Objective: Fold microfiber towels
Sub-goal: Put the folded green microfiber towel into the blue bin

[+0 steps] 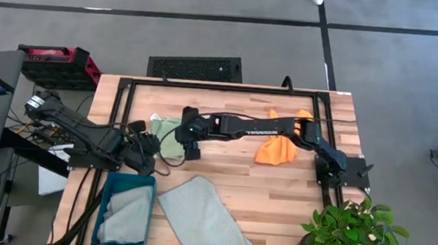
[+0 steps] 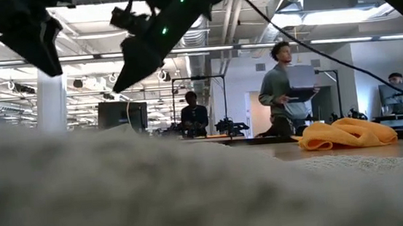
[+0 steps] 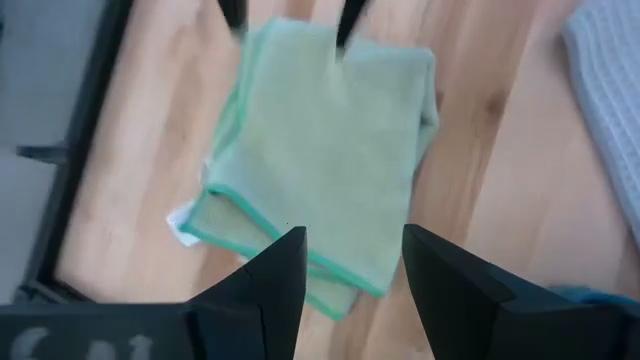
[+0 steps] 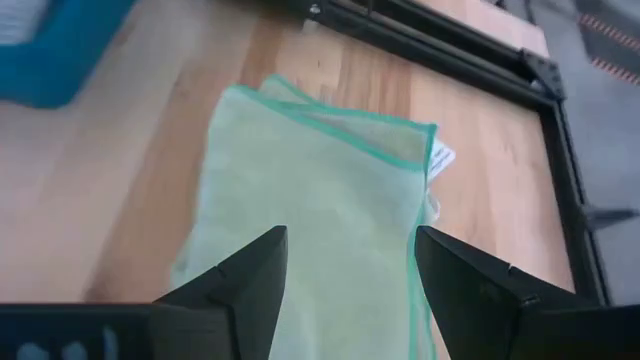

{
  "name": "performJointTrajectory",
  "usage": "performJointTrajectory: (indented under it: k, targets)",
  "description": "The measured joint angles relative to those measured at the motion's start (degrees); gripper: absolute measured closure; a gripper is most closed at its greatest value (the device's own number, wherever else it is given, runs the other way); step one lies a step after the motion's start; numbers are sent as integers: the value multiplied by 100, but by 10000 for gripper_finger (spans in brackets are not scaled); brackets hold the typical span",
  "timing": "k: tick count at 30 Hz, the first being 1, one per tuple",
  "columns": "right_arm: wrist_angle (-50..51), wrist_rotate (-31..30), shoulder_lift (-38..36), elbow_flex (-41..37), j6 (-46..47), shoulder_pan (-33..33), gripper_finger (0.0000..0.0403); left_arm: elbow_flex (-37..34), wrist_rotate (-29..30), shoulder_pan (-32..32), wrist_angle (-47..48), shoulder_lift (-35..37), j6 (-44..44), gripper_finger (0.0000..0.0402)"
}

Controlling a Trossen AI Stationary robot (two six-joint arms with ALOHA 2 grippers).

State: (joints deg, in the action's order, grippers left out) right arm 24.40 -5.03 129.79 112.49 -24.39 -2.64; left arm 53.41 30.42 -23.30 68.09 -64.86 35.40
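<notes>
Green towel [image 1: 166,136] lies folded between both grippers; left [image 3: 348,262] and right [image 4: 350,262] hover open, empty.

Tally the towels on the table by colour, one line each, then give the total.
Green towel: 1
Orange towel: 1
Grey-blue towels: 2, one flat on the table, one in the teal bin
Total: 4 towels
</notes>
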Motion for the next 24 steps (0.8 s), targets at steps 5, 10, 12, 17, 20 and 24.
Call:
performJointTrajectory:
  k: [5, 10, 12, 17, 20, 24]
  targets:
    - [712, 2, -449, 7, 198, 77, 159, -499, -270, -2, -748, 0, -231, 242]
    - [1384, 4, -1003, 7, 381, 123, 159, -1048, -480, 1, -1609, -2, -521, 242]
    - [1579, 4, -1253, 7, 446, 123, 159, -1207, -481, 3, -1838, -2, -578, 242]
    - [2079, -1, -1739, 4, 559, 148, 159, -1602, -584, 3, -2421, -2, -881, 242]
    - [2195, 3, -2026, 11, 768, 219, 159, -1872, -595, 3, -2854, -2, -1105, 242]
    - [2336, 2, -2259, 11, 805, 314, 159, -2217, -442, 13, -3426, -2, -1424, 242]
